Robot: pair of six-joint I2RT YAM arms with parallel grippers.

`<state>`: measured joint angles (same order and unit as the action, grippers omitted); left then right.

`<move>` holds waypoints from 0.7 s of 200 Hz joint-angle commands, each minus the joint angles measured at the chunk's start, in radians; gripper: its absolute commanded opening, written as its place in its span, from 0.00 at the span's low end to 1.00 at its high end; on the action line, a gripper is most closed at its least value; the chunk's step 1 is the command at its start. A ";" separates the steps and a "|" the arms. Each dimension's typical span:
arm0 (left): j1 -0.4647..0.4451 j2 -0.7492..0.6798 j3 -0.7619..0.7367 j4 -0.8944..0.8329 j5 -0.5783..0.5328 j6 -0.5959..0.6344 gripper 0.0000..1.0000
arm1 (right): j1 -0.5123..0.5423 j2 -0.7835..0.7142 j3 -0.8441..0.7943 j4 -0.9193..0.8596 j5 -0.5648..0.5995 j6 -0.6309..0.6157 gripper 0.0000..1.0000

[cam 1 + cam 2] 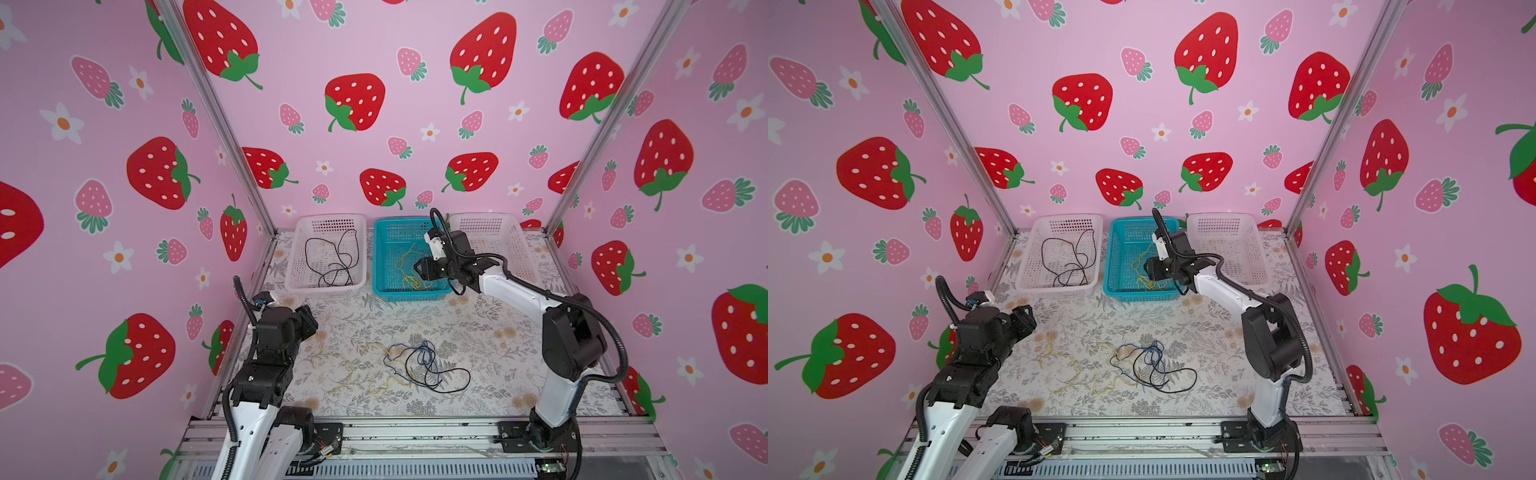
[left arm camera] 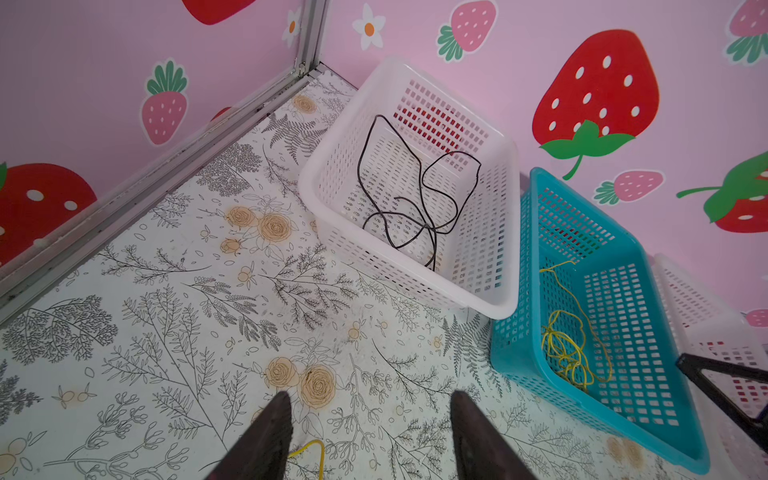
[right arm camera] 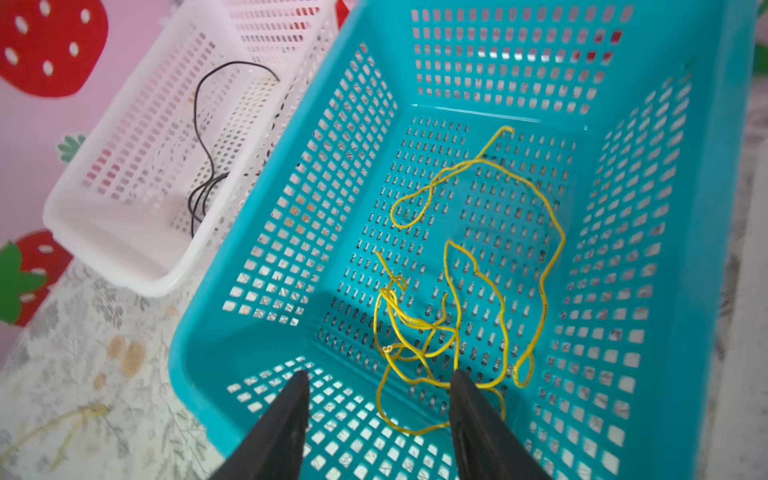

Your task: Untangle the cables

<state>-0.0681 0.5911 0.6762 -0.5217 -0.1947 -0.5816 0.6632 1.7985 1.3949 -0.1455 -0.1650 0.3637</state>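
The right fingers [image 3: 286, 419] stand apart, gripping nothing, above the near end of the teal perforated plastic basket [image 3: 195, 345], where a thin yellow cable [image 3: 543, 291] lies in loose loops on its floor. The left fingers [image 2: 270, 436] are likewise spread and empty over the floral-patterned counter [image 2: 166, 332]. In both top views a thin black cable [image 1: 334, 270] lies coiled in the white perforated plastic basket [image 1: 291, 266] just left of the teal one, and a knot of black, blue and yellow cables [image 1: 419, 363] sprawls on the counter between the two arms.
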 commanded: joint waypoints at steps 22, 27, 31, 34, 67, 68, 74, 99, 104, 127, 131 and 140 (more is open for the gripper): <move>0.012 -0.022 0.001 -0.014 -0.039 -0.023 0.63 | 0.174 -0.181 -0.182 0.104 0.032 -0.027 0.81; 0.011 -0.022 0.002 -0.014 -0.041 -0.024 0.63 | 0.200 -0.193 -0.199 0.111 0.045 -0.029 0.83; 0.012 -0.022 0.002 -0.017 -0.043 -0.025 0.63 | 0.219 -0.202 -0.211 0.113 0.056 -0.031 0.84; 0.012 -0.022 0.002 -0.016 -0.042 -0.024 0.63 | 0.236 -0.208 -0.219 0.114 0.065 -0.032 0.84; 0.021 -0.028 0.012 -0.036 -0.065 -0.033 0.73 | 0.416 -0.232 -0.263 0.118 0.179 -0.034 0.91; 0.021 -0.029 0.011 -0.036 -0.067 -0.034 0.74 | 0.420 -0.232 -0.263 0.118 0.181 -0.033 0.91; 0.022 -0.031 0.012 -0.038 -0.069 -0.035 0.76 | 0.452 -0.229 -0.269 0.123 0.196 -0.032 0.98; 0.028 -0.037 0.013 -0.039 -0.070 -0.037 0.82 | 0.563 -0.200 -0.268 0.143 0.252 -0.036 0.99; 0.029 -0.037 0.012 -0.041 -0.072 -0.038 0.90 | 0.580 -0.191 -0.264 0.145 0.263 -0.035 0.99; 0.034 -0.041 0.012 -0.048 -0.081 -0.043 0.99 | 0.627 -0.142 -0.252 0.175 0.262 -0.026 0.99; 0.034 -0.042 0.013 -0.048 -0.081 -0.043 0.99 | 0.633 -0.131 -0.249 0.182 0.262 -0.025 0.99; 0.036 -0.045 0.012 -0.049 -0.081 -0.044 0.99 | 0.648 -0.104 -0.239 0.192 0.257 -0.026 0.99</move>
<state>-0.0414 0.5579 0.6762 -0.5507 -0.2440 -0.6083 1.2835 1.6299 1.1313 0.0059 0.0544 0.3389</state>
